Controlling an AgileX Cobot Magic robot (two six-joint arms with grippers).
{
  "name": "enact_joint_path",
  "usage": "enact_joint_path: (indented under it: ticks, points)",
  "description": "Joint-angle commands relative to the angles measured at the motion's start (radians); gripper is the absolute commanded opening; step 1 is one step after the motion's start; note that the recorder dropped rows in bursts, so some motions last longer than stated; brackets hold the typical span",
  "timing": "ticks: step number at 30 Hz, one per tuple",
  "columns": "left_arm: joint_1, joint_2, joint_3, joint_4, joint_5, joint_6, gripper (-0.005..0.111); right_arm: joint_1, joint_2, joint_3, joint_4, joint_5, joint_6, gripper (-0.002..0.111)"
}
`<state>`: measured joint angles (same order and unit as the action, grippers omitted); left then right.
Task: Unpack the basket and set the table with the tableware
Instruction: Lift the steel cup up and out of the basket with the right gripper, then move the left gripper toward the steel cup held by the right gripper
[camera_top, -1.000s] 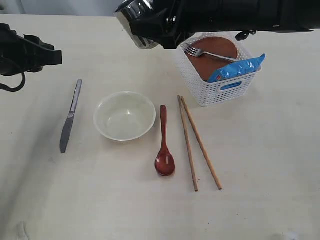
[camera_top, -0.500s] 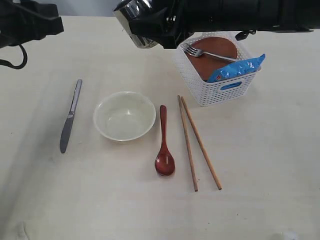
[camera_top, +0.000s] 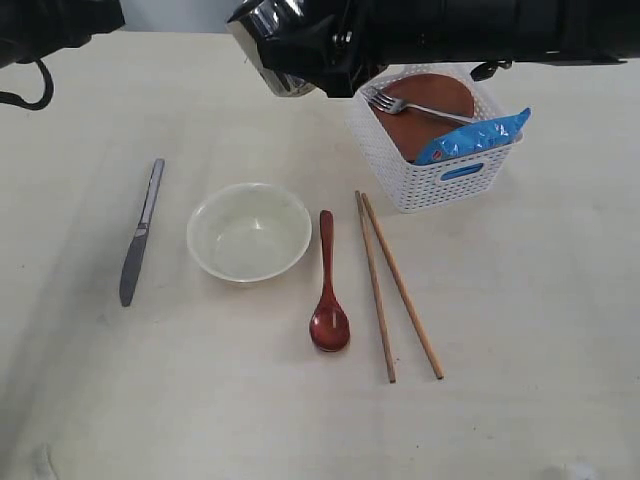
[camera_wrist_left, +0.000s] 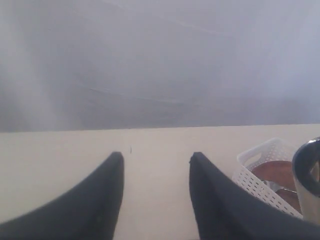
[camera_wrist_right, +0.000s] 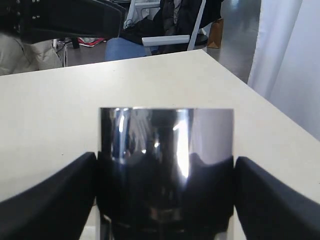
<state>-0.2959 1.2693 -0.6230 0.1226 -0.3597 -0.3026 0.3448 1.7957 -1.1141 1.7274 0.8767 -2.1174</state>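
My right gripper (camera_wrist_right: 165, 162) is shut on the shiny steel cup (camera_wrist_right: 166, 150) and holds it in the air. In the exterior view the cup (camera_top: 265, 45) hangs just left of the white basket (camera_top: 440, 180). Inside the basket lie the brown plate (camera_top: 430, 100) and the fork (camera_top: 415, 105). The knife (camera_top: 140, 232), white bowl (camera_top: 249, 232), wooden spoon (camera_top: 328, 285) and two chopsticks (camera_top: 395, 285) lie in a row on the table (camera_top: 520, 330). My left gripper (camera_wrist_left: 156, 156) is open and empty above bare tabletop, at the exterior view's far left corner.
A blue crisp packet (camera_top: 475, 135) leans in the basket's front right part. The right arm (camera_top: 480, 30) spans the back of the scene above the basket. In the left wrist view the basket (camera_wrist_left: 260, 170) and the held cup (camera_wrist_left: 307, 180) show at one edge.
My left arm has risen and drawn back toward the far left corner. The right arm with the cup has barely moved. The items on the table lie as before.
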Motion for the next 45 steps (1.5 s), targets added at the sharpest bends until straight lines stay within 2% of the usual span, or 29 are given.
enact_joint_path:
  ticks: [1, 3, 6, 9, 12, 16, 18, 23, 27, 32, 36, 41, 45]
  points:
    - [0.005, -0.008, -0.043, 0.035, 0.020, -0.018, 0.041, -0.006, -0.009, 0.003, 0.017, 0.015, -0.005, 0.000]
    - [0.005, -0.008, -0.113, 0.089, 0.123, -0.039, 0.041, -0.006, -0.009, 0.003, 0.017, 0.015, -0.005, 0.000]
    - [0.005, -0.008, -0.257, 0.169, 0.413, -0.053, 0.048, -0.006, -0.009, 0.003, 0.017, 0.015, -0.005, 0.000]
    - [0.005, -0.006, -0.403, 0.149, 0.735, 0.087, 0.057, -0.006, -0.009, 0.003, 0.017, 0.015, -0.005, 0.000]
    - [0.005, 0.004, -0.507, 0.026, 0.909, 0.303, 0.058, -0.006, -0.009, 0.003, 0.017, 0.015, -0.005, 0.000]
    - [0.005, 0.021, -0.548, -0.277, 0.939, 0.624, 0.058, -0.006, -0.009, 0.003, 0.017, 0.015, -0.005, 0.000]
    - [0.007, 0.031, -0.565, -0.407, 1.001, 0.797, 0.058, -0.006, -0.009, 0.003, 0.017, 0.015, -0.005, 0.000]
    - [0.007, 0.048, -0.582, -0.629, 1.102, 1.081, 0.058, -0.006, -0.009, 0.003, 0.017, 0.023, -0.005, 0.000]
    - [0.007, 0.058, -0.582, -0.784, 1.135, 1.225, 0.058, -0.006, -0.009, 0.003, 0.009, 0.023, -0.005, 0.000]
    - [0.007, 0.083, -0.582, -0.902, 1.296, 1.446, 0.058, -0.004, -0.009, 0.003, -0.014, 0.023, -0.005, 0.000]
    - [0.007, 0.117, -0.582, -0.931, 1.284, 1.582, 0.060, -0.004, -0.009, -0.002, -0.100, 0.049, -0.005, 0.000]
    - [0.007, 0.148, -0.580, -0.884, 1.294, 1.716, 0.060, -0.004, -0.009, -0.006, -0.124, 0.097, -0.005, 0.000]
    - [0.007, 0.172, -0.546, -0.884, 1.291, 1.928, 0.060, -0.004, -0.009, -0.006, -0.128, 0.106, -0.005, 0.000]
